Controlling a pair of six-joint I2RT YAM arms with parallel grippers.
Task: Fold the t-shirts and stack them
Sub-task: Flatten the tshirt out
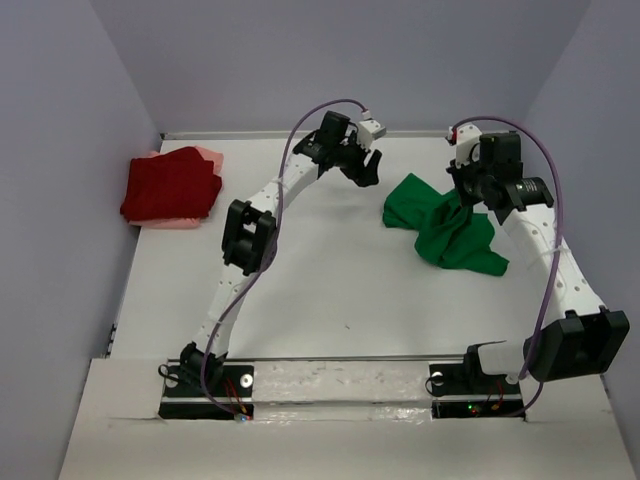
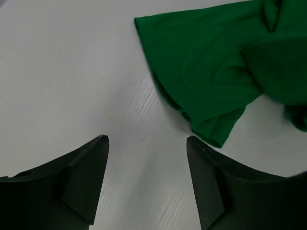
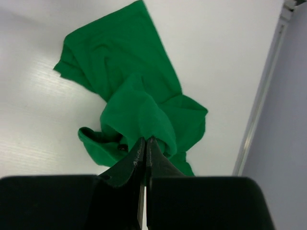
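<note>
The crumpled bright green cloth t-shirt (image 3: pixel 125 86) is pinched by the right tool (image 3: pixel 145 142), jaws pressed together; the left tool (image 2: pixel 147 139) is held spread wide over the white tabletop (image 2: pixel 67 72) beside it.

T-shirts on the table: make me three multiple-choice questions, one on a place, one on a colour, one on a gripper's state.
1. In the top view, where is the dark red t-shirt?
A far left corner; B near right edge; C between the arm bases.
2. What colour is the t-shirt under it?
A blue; B pale pink; C yellow.
3. How is the left gripper?
A shut on cloth; B shut, empty; C open, empty.

Answers:
1 A: it lies at the back by the left wall.
2 B: the pale pink t-shirt's edge shows beneath it.
3 C: its jaws stand apart over bare table, short of the green t-shirt.
</note>
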